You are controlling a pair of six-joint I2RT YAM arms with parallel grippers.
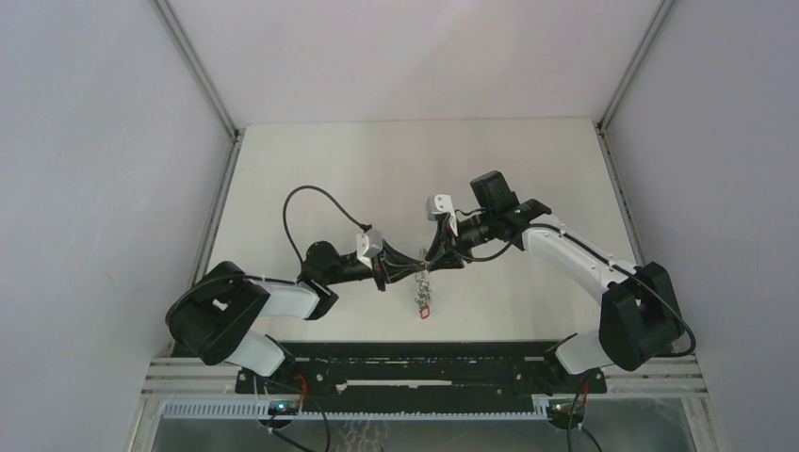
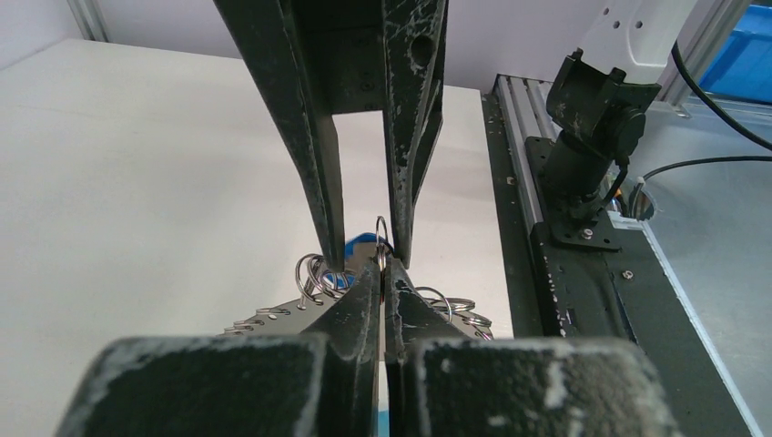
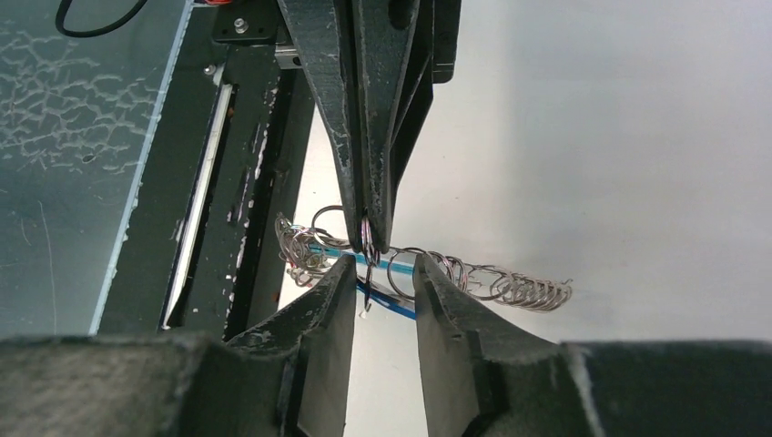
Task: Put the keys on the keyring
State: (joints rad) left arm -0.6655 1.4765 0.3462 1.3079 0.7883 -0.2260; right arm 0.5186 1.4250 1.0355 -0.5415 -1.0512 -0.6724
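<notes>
white table below, left hand pinches the keyring, right hand spread astride it, black rail nearby.

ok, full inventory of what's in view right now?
keyring: 1, silver bunch of small rings, in the air between the two arms, above the table's near middle
red tag: 1, red, lowest on the bunch
blue pieces: 2 seen, cyan and darker blue, among the rings; what they are is unclear
table: 1, white
rail: 1, black, table's near edge
cable: 1, black, looped above the left arm
left arm: 1, black and white, jaws shut on a ring of the keyring
right arm: 1, black and white, jaws open, either side of the rings
</notes>
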